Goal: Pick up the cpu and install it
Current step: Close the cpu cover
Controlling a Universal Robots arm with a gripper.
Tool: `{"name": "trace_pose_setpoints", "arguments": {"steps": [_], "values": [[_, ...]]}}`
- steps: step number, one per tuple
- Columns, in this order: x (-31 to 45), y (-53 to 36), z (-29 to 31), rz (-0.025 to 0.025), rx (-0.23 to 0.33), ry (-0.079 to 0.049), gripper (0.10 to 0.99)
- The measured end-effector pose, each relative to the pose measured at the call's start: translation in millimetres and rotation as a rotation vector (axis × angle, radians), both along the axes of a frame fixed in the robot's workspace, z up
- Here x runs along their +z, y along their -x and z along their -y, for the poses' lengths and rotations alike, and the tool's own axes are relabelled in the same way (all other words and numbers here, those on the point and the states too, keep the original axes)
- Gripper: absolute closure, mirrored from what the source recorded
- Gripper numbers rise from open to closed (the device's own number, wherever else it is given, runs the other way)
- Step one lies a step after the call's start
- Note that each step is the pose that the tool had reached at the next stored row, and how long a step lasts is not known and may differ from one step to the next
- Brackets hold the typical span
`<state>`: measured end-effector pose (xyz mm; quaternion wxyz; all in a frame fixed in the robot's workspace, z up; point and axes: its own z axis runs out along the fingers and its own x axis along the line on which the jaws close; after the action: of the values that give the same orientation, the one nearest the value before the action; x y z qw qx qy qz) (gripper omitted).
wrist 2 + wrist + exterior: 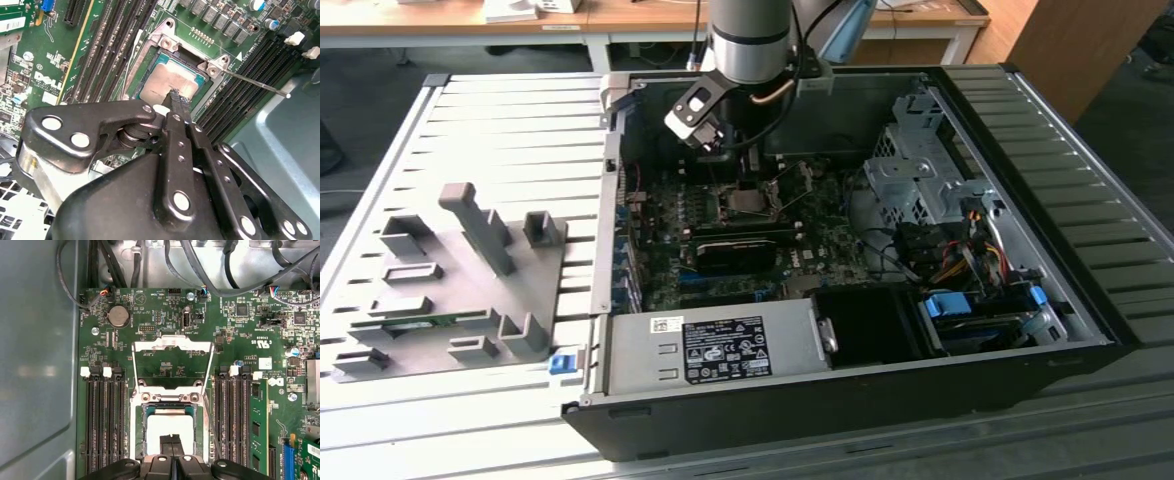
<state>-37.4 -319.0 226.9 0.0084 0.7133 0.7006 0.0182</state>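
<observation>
The end effector (177, 101) hangs inside an open computer case (854, 400) that lies on the slatted metal tabletop (494, 130). Its two dark fingers are pressed together with no gap visible between them, and they grip nothing. In both wrist views the tips stand over the cpu (167, 82), at the silver lid near one of its edges. Whether they touch the lid or stop just above it cannot be told.

The cpu lies flat in its socket (170, 407) on the green motherboard (165, 310), its thin green rim showing around the metal top. The socket's metal retention frame (172, 344) is swung open and stands at a slant above the board beside the socket. In the second wrist view the thin lever (255, 84) juts out from a corner of the socket. Black memory slots (102, 425) run along both sides of the socket.

In the exterior view a silver power supply (720, 350) fills the case's near corner. A grey fixture plate (447, 295) with upright blocks rests on the tabletop beside the case, toward the exterior view's left edge.
</observation>
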Motion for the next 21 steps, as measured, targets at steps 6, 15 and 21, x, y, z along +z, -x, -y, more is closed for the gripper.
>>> {"name": "trace_pose_setpoints", "arguments": {"steps": [6, 15, 21], "values": [[3.3, 0.0, 0.1, -0.0001, 0.000, 0.000, 0.980], [6.7, 0.0, 0.0, -0.0001, 0.000, 0.000, 0.980], [9.4, 0.0, 0.1, -0.0002, 0.000, 0.000, 0.980]]}}
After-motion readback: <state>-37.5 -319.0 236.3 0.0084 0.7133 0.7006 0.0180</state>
